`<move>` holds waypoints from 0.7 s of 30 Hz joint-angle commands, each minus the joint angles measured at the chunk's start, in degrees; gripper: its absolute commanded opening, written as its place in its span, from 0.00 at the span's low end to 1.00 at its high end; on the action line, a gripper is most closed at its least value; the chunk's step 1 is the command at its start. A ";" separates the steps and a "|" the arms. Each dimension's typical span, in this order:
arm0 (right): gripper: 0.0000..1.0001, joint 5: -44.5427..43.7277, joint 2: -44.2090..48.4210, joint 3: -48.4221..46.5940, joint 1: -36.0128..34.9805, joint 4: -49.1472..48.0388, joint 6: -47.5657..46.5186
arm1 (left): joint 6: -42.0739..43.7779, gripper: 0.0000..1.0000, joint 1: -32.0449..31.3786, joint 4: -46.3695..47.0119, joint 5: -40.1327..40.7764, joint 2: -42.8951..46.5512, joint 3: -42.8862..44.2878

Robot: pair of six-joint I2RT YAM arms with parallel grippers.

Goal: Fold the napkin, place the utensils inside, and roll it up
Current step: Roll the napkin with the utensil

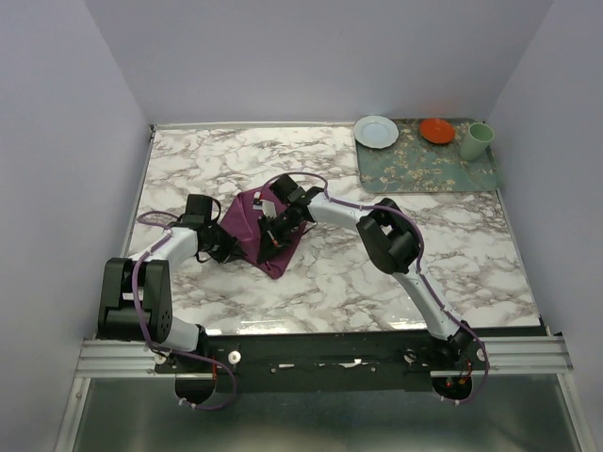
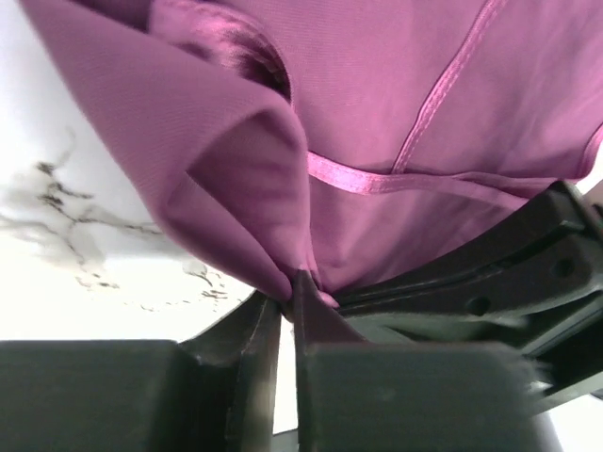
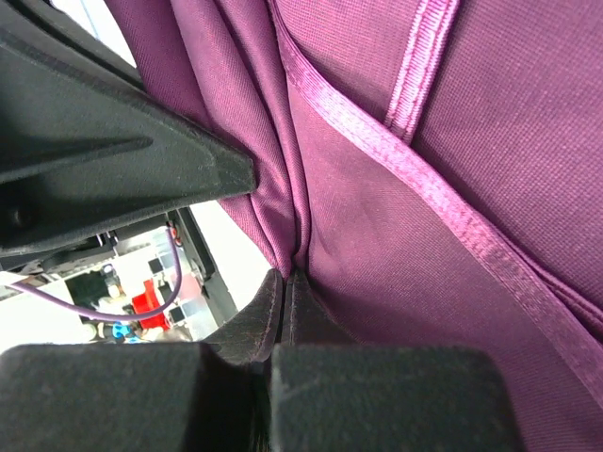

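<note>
A white marble desk (image 1: 396, 273) with grey veins carries a soft plum-purple cloth napkin (image 1: 247, 218), bunched into a rough triangle left of centre, its long axis running from the far side towards the near edge. It lies between the two arms, nearer the left one, and any fold depends on both. The left gripper (image 1: 226, 247) touches the napkin's left edge, narrowed to a slit and pinching a folded corner, while the right gripper (image 1: 274, 233), just to its right, is closed tight on a pleat beside the hem.
</note>
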State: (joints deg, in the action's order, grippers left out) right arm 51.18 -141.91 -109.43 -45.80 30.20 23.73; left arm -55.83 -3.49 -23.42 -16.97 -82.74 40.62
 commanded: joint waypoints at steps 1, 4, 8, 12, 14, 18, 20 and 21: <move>0.00 -5.47 -0.74 1.24 -0.43 3.81 -3.77 | 0.11 0.00 0.50 1.01 0.98 -0.75 1.39; 0.01 -6.26 -0.92 0.09 -0.34 5.75 -5.44 | 0.37 0.00 0.76 0.40 0.80 -1.81 2.18; 0.07 -8.28 -0.21 -0.87 -0.43 8.03 -7.72 | -0.06 0.00 1.81 0.39 0.01 -2.25 2.09; 0.21 -8.37 0.75 -2.63 -0.34 9.71 -10.10 | -0.33 0.00 2.26 -0.22 0.18 -1.90 2.44; 0.28 -9.25 1.98 -2.81 -0.43 9.88 -10.89 | -0.50 0.00 2.52 -0.57 -0.52 -2.34 2.45; 0.46 -10.39 3.82 -4.30 -0.52 12.17 -13.17 | -0.50 0.00 2.61 -1.01 -0.96 -2.51 2.53; 0.52 -11.97 4.79 -4.04 -0.87 12.60 -14.58 | -0.59 0.00 2.69 -1.19 -1.22 -2.51 2.45; 0.55 -12.50 5.84 -3.87 -1.13 12.87 -15.19 | -0.77 0.00 2.70 -1.19 -1.40 -2.51 2.36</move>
State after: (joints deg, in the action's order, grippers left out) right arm 45.76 -140.27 -112.71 -46.09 37.69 13.89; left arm -56.12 -1.50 -23.86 -18.68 -84.79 41.78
